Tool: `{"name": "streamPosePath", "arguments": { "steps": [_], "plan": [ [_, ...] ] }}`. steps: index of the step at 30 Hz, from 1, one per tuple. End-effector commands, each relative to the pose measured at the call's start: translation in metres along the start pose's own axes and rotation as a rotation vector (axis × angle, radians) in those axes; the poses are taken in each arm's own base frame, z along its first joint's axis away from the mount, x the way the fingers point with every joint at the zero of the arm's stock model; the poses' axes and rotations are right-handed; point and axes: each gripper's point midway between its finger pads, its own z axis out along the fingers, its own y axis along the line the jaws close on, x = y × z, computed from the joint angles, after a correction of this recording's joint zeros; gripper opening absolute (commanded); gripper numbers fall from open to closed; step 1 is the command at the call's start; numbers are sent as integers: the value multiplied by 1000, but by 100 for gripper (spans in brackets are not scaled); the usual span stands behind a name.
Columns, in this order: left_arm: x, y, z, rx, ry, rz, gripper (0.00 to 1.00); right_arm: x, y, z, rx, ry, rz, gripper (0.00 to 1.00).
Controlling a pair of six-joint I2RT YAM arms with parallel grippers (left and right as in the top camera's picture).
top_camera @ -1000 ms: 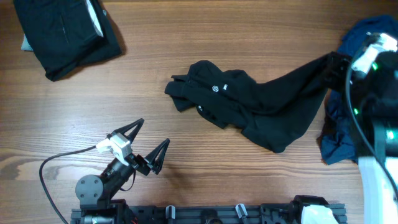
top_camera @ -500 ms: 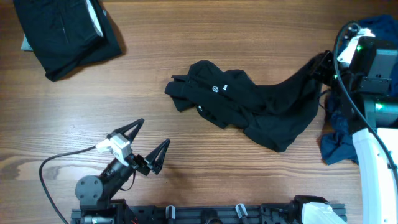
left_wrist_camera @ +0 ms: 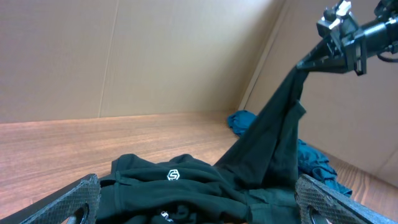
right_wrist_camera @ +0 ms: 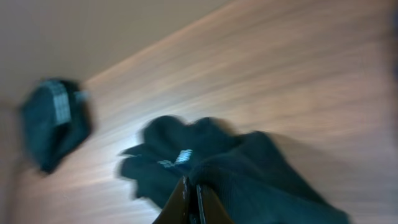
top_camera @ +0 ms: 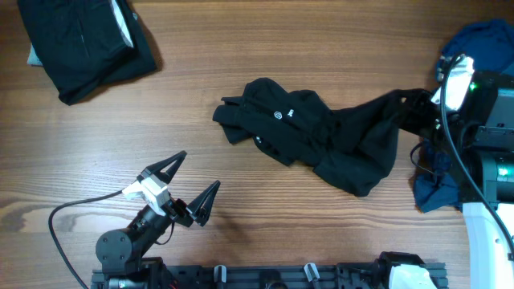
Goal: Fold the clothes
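Note:
A crumpled black garment with a small white logo lies mid-table; one end is lifted toward the right. My right gripper is shut on that lifted end and holds it above the table. In the right wrist view the fingers pinch the black cloth. My left gripper is open and empty near the front left, pointing at the garment. In the left wrist view the garment lies between its fingertips, and the right gripper holds the raised cloth.
A folded black garment lies at the back left. A blue garment is heaped at the right edge under the right arm, also in the left wrist view. A cable trails from the left arm.
My right gripper has moved along the right side with the garment's end, easing it inward. The left arm has not moved.

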Motion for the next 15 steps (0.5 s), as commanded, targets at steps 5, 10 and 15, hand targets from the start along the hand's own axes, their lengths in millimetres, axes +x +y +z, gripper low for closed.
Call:
{"name": "streamPosePath", "arguments": {
  "steps": [5, 10, 15],
  "plan": [
    [2, -2, 0, 15, 8, -5, 100, -25, -61, 4, 358, -96, -8, 64],
    [3, -2, 0, 12, 13, -8, 100, -27, -66, 17, 379, -82, -9, 100],
    [12, 8, 0, -37, 39, -42, 100, -32, -60, 10, 356, -112, -12, 100]
  ]
}}
